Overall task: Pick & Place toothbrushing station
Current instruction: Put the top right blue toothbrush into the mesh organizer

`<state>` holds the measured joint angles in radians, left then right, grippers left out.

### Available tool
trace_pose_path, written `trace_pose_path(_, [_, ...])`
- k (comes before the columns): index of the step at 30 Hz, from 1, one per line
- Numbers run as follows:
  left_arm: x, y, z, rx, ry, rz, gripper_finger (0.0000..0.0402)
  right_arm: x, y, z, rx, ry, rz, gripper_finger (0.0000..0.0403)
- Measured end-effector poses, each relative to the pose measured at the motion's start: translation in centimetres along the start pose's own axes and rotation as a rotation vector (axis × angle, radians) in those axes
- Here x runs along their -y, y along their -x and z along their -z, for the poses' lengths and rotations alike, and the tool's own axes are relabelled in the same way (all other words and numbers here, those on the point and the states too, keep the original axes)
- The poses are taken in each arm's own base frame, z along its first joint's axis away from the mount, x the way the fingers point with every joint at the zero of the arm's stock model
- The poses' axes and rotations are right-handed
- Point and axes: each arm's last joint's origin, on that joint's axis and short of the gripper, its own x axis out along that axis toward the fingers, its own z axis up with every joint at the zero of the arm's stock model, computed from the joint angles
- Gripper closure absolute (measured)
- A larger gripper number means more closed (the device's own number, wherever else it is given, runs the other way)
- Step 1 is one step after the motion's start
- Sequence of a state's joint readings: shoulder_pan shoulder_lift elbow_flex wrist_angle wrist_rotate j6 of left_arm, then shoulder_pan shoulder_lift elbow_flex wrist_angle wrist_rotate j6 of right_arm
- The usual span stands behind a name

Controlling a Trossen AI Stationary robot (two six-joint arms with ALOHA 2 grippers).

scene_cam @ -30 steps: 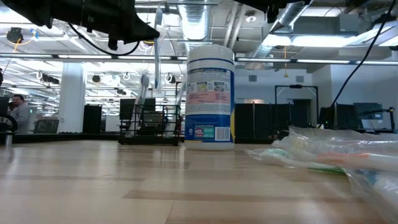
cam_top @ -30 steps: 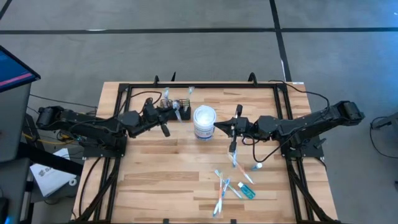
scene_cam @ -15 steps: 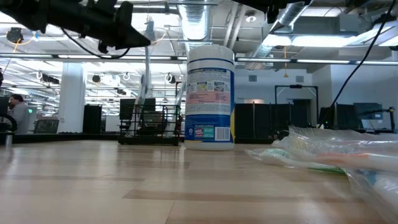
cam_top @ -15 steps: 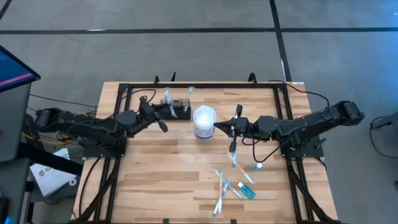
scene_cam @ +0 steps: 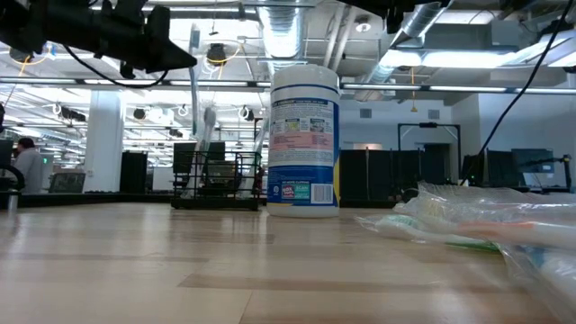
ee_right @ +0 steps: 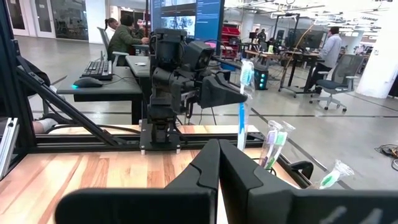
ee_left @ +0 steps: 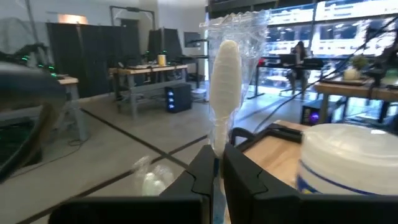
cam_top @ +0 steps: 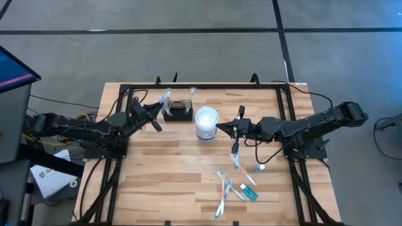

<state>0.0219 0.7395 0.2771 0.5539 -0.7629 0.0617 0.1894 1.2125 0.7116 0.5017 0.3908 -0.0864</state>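
I keep the left end effector [cam_top: 152, 118] clenched on a wrapped toothbrush [ee_left: 222, 93], head up, just beside the toothbrushing station [cam_top: 178, 112], presumably for slotting in. The right end effector [cam_top: 236, 133], clenched empty, waits beyond the white tub [cam_top: 206, 123], itself just beside the station.

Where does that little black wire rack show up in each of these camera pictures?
High view: the black wire rack sits near the table's far edge, just left of the white tub.
Low view: far back, left of the tub, the rack stands on the wood.
Left wrist view: rack not seen; only the tub.
Right wrist view: not clearly in it; toothbrushes stand upright.
Shared landmark: the white tub.
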Motion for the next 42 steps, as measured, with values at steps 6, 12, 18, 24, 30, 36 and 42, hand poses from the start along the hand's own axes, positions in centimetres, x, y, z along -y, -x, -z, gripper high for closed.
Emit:
trace_pose_path(6, [-0.1,0.0,0.0,-0.002,-0.019,-0.039,0.0395,0.0,0.0,0.0,-0.001,0.000,0.000,0.0403])
trace_pose_path(12, [-0.1,0.0,0.1,-0.008,-0.042,-0.052,0.0395,0.0,0.0,0.0,-0.001,0.000,0.000,0.0403])
trace_pose_path(18, [-0.1,0.0,0.1,-0.008,-0.042,-0.055,0.0395,0.0,0.0,0.0,-0.001,0.000,0.000,0.0403])
trace_pose_path(24, [-0.8,-0.1,1.7,-0.038,-0.041,-0.093,0.0395,0.0,0.0,0.0,-0.001,0.001,0.000,0.0403])
trace_pose_path(30, [-1.3,-0.2,2.2,-0.046,-0.049,-0.117,0.0395,0.0,0.0,0.0,0.000,0.000,0.000,0.0403])
trace_pose_path(36, [-1.6,-0.1,3.0,-0.052,-0.042,-0.126,0.0394,0.0,0.0,0.0,-0.001,0.001,0.000,0.0403])
trace_pose_path(42, [-1.8,0.3,4.0,-0.053,-0.010,-0.127,0.0393,0.0,0.0,0.0,-0.001,0.001,0.000,0.0403])
